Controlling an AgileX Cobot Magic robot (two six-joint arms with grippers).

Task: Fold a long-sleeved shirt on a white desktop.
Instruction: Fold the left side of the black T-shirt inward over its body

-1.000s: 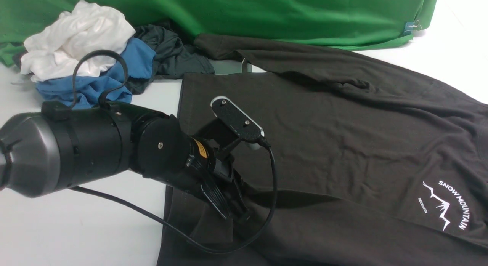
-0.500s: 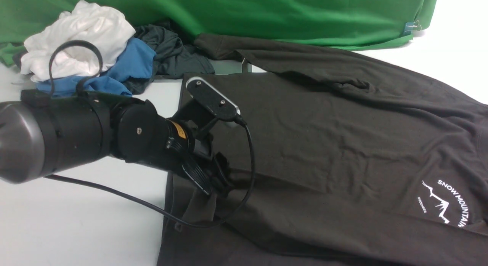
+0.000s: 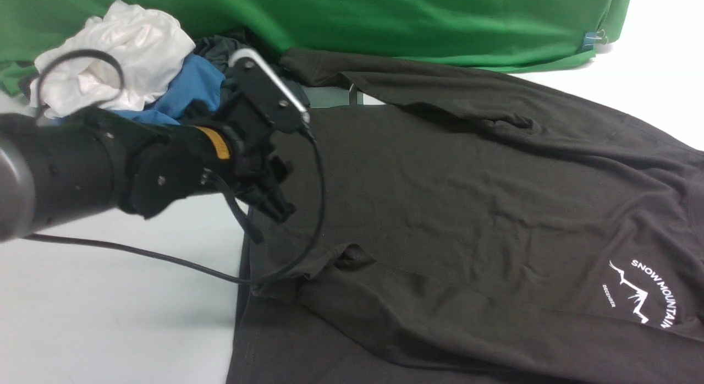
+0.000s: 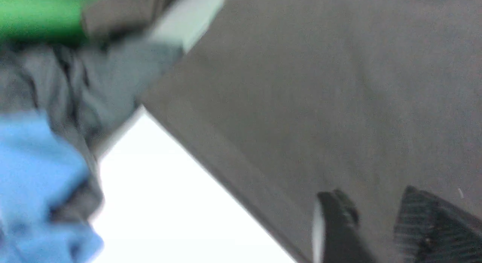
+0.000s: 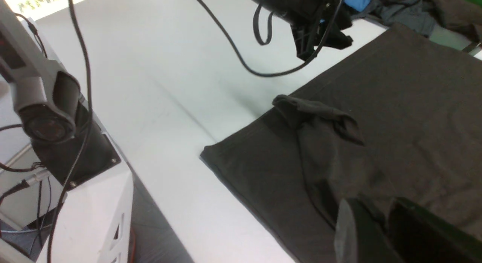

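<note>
Dark brown shirt [image 3: 467, 197] spread on the desktop [image 3: 110, 318], one sleeve folded across it.
Cuff [image 3: 352, 257] crumpled near the hem; white logo [image 3: 643, 296] up. Left gripper [image 4: 372, 195] released, empty, above it; right gripper [image 5: 376, 202] empty.

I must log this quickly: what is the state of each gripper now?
Left gripper: open, holding nothing.
Right gripper: slightly open, holding nothing.
</note>
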